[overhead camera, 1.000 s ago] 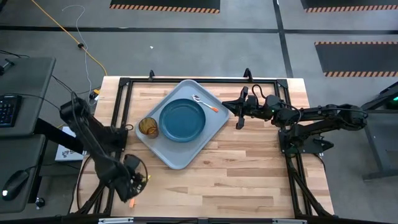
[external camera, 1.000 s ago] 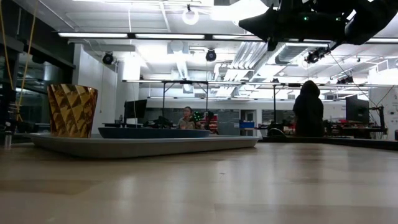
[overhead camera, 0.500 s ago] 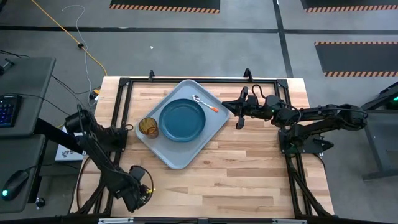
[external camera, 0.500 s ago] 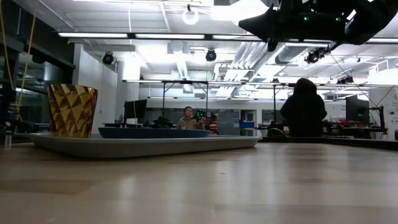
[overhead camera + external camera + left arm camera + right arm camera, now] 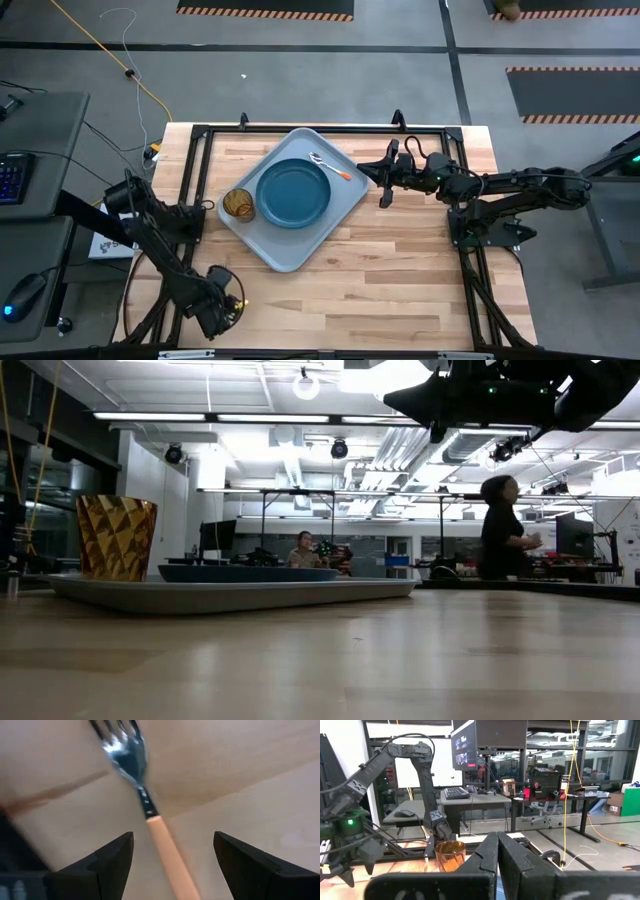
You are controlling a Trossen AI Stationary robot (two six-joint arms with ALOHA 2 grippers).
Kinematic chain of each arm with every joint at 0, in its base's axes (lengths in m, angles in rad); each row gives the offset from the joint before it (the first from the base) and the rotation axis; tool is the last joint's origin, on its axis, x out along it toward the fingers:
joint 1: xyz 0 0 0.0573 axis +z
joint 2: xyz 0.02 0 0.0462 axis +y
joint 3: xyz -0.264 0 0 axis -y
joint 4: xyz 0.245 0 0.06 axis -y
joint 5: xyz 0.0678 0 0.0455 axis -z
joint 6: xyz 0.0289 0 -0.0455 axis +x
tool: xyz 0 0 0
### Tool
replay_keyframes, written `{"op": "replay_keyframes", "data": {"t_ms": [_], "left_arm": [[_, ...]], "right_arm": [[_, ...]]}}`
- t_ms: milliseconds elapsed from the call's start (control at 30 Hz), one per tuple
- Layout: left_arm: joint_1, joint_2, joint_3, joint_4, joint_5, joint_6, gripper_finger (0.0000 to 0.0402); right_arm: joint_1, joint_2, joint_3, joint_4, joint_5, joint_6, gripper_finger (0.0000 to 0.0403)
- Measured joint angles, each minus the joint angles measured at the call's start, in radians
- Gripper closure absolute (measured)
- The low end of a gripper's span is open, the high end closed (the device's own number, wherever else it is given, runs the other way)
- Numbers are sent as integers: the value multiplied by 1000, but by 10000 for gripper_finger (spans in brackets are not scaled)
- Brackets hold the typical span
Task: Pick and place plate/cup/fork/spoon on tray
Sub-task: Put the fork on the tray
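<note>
The fork (image 5: 150,820) lies flat on the bare wood near the table's front left corner, tines away from my left gripper (image 5: 173,840). That gripper (image 5: 225,305) is open, with one finger on each side of the orange handle and a gap to each. The tray (image 5: 340,205) holds the blue plate (image 5: 293,192), the amber cup (image 5: 238,204) at its left corner and the spoon (image 5: 330,166) beside the plate. My right gripper (image 5: 385,185) is shut and empty above the table, just right of the tray.
The tray sits at the far middle of the table, turned at an angle. The bare wood (image 5: 380,280) spreads across the near and right parts. A black frame (image 5: 190,180) runs along the table's edges. People move in the room behind (image 5: 500,530).
My left gripper has moved toward the table's near edge, by the front left corner, and down, and is still moving. Nothing on the tray has moved. A person in the room behind has walked about.
</note>
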Motion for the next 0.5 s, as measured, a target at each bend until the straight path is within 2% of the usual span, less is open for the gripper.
{"op": "replay_keyframes", "data": {"t_ms": [133, 367, 500], "left_arm": [[-3, -7, -67, 114, 16, -6, 138], [-3, -4, -73, 104, 17, 36, 141], [-2, -3, -73, 92, 22, 52, 178]], "right_arm": [[0, 0, 0, -7, 0, 0, 402], [0, 0, 0, -7, 0, 0, 402], [0, 0, 0, -7, 0, 0, 402]]}}
